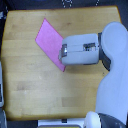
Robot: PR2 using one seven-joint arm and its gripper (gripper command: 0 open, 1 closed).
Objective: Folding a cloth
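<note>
The pink-magenta cloth [49,41] lies flat and at a slant on the wooden table [35,90], towards the back of the tabletop. My arm reaches in from the exterior view's right. Its grey-white wrist covers the cloth's right edge. The gripper [62,53] sits over the cloth's lower right part, near the corner that points toward the front. The fingers are blurred and seen from above, so their spacing does not show, nor whether they hold any fabric.
The robot's white body [112,85] fills the exterior view's right side. A white object [1,87] stands at the table's left edge and another white piece [60,123] lies along the front edge. Dark floor lies beyond the far edge.
</note>
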